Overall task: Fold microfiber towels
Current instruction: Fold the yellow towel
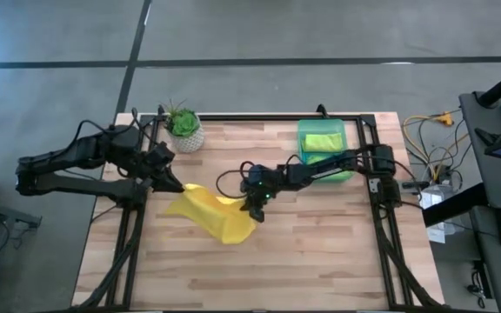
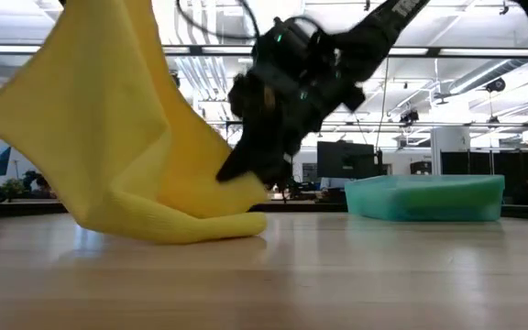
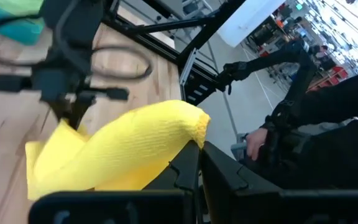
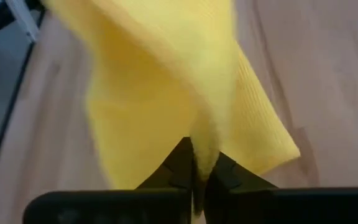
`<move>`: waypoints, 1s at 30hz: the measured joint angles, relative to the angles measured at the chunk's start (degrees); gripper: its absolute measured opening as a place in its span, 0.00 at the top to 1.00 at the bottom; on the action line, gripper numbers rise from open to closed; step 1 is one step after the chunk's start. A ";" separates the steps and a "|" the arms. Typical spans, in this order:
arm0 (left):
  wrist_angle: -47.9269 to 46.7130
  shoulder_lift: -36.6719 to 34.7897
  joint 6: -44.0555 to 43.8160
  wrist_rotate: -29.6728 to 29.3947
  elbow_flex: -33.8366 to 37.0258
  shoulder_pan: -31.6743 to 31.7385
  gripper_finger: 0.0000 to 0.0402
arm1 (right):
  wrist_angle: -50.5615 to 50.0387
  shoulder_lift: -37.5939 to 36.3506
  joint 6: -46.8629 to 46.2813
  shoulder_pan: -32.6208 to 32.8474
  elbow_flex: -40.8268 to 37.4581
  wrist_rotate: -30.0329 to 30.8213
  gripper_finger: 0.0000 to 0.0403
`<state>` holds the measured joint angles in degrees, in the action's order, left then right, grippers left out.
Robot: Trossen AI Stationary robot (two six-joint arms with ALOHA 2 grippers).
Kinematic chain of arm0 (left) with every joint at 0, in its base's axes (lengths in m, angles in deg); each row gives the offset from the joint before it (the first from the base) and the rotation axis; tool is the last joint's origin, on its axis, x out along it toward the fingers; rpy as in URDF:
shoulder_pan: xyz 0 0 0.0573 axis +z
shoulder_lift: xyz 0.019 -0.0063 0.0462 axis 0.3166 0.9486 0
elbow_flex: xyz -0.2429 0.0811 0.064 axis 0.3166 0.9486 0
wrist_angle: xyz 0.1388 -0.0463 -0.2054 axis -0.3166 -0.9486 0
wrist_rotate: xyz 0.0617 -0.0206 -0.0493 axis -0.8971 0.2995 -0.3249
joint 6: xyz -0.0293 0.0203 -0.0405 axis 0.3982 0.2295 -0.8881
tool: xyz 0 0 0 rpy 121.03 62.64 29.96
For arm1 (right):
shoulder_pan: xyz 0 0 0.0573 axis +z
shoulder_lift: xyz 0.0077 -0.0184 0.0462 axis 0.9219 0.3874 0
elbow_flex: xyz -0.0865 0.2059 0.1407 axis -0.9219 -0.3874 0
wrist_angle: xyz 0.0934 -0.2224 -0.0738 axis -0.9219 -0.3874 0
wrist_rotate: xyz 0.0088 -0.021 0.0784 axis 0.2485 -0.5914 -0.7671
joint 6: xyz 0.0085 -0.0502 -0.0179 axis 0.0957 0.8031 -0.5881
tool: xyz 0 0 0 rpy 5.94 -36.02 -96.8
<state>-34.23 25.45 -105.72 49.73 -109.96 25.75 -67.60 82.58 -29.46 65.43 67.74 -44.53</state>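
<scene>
Wood table (image 1: pixel 320 252), open workshop with monitors behind; yellow towel (image 1: pixel 211 213) strung mid-table between both arms.
Towel looks light, floppy, grippy knit, so take it at corners and edges: left gripper (image 3: pixel 199 152) pinched tight on one corner, right gripper (image 4: pixel 197 163) clamped on a fold; green bin (image 1: pixel 324 148) holds a lime towel (image 1: pixel 320 139).

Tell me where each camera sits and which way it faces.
High view: above the table, looking down; both arms, yellow towel.
Low view: at tabletop height, looking level; right gripper, green bin.
Left wrist view: on the left wrist; left gripper.
Right wrist view: on the right wrist; its fingers.
All share the towel.
</scene>
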 joint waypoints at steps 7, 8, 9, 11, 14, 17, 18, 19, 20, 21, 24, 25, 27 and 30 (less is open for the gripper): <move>-0.04 0.62 -0.02 0.00 0.04 -0.02 1.00 | -20.03 -14.61 2.19 1.26 0.02 3.51 0.98; -0.04 0.60 -0.02 0.02 0.15 -0.22 1.00 | -23.79 -17.19 2.70 1.88 0.02 4.73 0.98; -0.02 0.61 -0.05 0.02 0.30 -0.41 1.00 | -27.28 -19.72 2.84 2.66 0.00 5.92 0.98; 0.04 0.59 -0.71 0.02 1.00 -1.13 1.00 | -33.45 -24.42 1.90 4.83 -0.66 7.74 0.98; 0.00 1.23 -5.79 0.02 2.86 -3.53 1.00 | -38.88 -30.94 -3.64 9.65 -3.17 8.88 0.98; 1.40 3.13 -11.91 0.00 4.99 -9.80 1.00 | -39.83 -37.68 -12.20 16.39 -6.08 9.20 0.98; 3.30 4.10 -14.26 -0.02 5.80 -12.61 1.00 | -39.77 -39.93 -15.76 19.00 -6.77 9.19 0.98; 6.28 5.05 -16.76 -0.17 6.53 -15.78 1.00 | -39.75 -41.97 -19.25 21.69 -7.13 9.19 0.98; 10.16 6.09 -19.02 -0.65 7.08 -19.11 1.00 | -39.58 -43.76 -22.92 24.40 -7.19 9.28 0.98; 15.08 7.40 -21.08 -1.59 7.49 -22.84 1.00 | -39.00 -45.44 -26.68 27.21 -7.16 9.73 0.98; 33.22 12.76 -23.92 -5.07 8.80 -33.23 1.00 | -38.09 -48.48 -36.14 35.19 -6.21 12.19 0.98; 38.84 15.17 -24.00 -6.28 9.19 -36.13 1.00 | -36.91 -48.73 -38.45 37.51 -5.74 12.88 0.98; 45.07 19.71 -24.54 -9.04 9.22 -39.92 1.00 | -36.08 -48.52 -42.51 40.86 -5.14 13.18 0.98; 44.96 24.93 -26.79 -12.78 9.21 -42.49 1.00 | -35.80 -46.94 -45.27 43.30 -4.70 13.39 0.98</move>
<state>10.73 50.37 -132.51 36.95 -100.75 -16.74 -103.41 35.64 -74.73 108.72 63.03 -31.14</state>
